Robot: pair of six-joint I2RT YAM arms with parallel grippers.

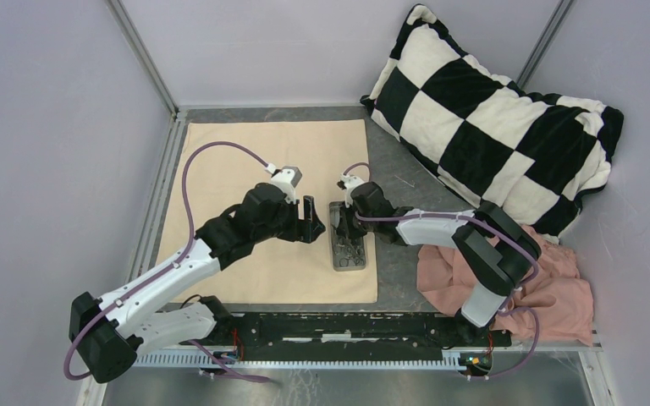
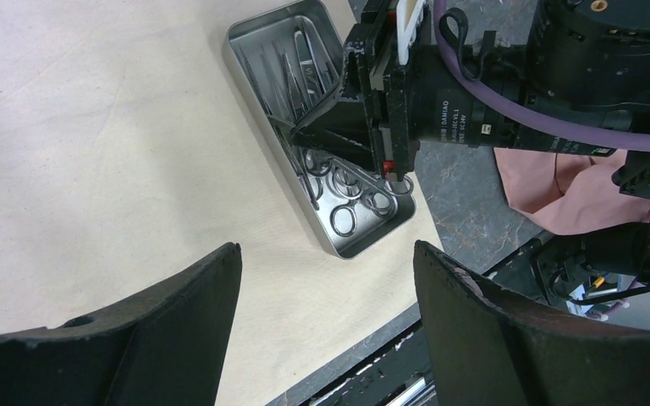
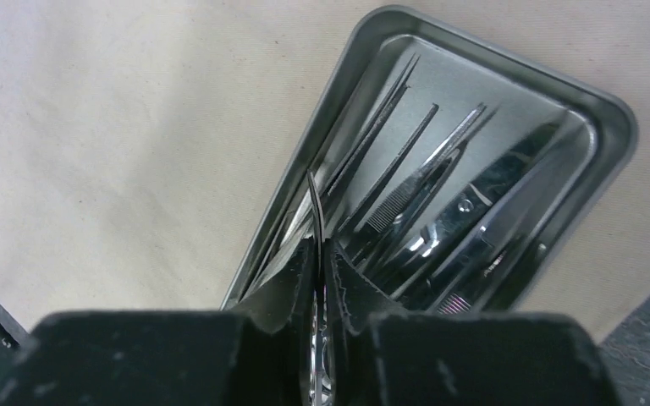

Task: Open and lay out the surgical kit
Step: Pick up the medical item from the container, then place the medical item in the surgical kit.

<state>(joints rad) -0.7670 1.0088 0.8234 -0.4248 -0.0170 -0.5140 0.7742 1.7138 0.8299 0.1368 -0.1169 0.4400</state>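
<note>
The beige cloth wrap (image 1: 254,182) lies spread flat on the table. The grey metal tray (image 1: 339,260) sits at its right edge, with several steel instruments (image 2: 309,59) with ring handles inside. My right gripper (image 3: 320,254) is over the tray, shut on one slim steel instrument whose thin curved tip (image 3: 314,194) sticks out beyond the fingers. In the top view the right gripper (image 1: 347,227) hovers at the tray's far half. My left gripper (image 2: 326,262) is open and empty over the cloth, just left of the tray (image 2: 351,245); it also shows in the top view (image 1: 311,222).
A black-and-white checkered pillow (image 1: 491,114) lies at the back right. A pink cloth (image 1: 550,283) is bunched at the right front, under the right arm. The black base rail (image 1: 347,326) runs along the near edge. Walls enclose the table at left, back and right.
</note>
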